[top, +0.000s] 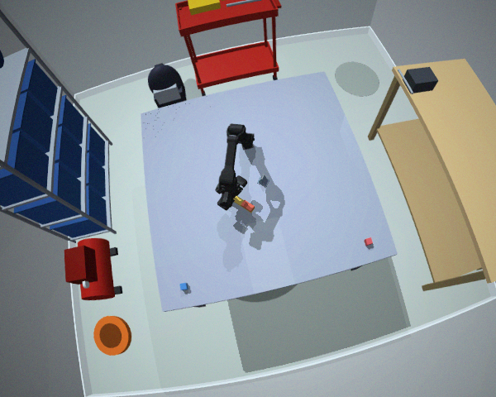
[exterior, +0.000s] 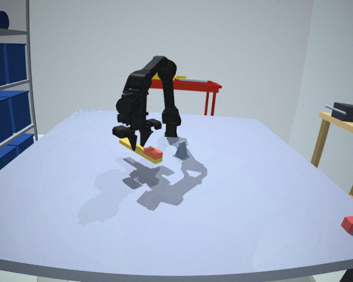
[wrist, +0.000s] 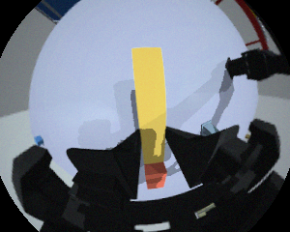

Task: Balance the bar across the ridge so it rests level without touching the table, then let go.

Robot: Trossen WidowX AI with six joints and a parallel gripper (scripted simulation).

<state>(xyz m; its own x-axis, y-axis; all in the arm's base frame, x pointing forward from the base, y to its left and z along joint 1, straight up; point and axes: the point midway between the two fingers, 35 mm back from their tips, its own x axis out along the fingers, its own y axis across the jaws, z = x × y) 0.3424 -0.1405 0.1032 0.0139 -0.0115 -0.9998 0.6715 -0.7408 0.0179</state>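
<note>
Claw (exterior: pixel 139 144) pinching yellow bar (exterior: pixel 130 146), lifted off table; bar partly hidden behind fingers.

matt yellow bar (exterior: pixel 139 150), smooth pale table (exterior: pixel 231 182), matt black claw (exterior: pixel 139 142), wood-look side bench (top: pixel 461 141)

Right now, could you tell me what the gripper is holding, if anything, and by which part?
The gripper is shut on the yellow bar, its fingers pinching the long sides partway along, nearer the end carrying the red block.
</note>
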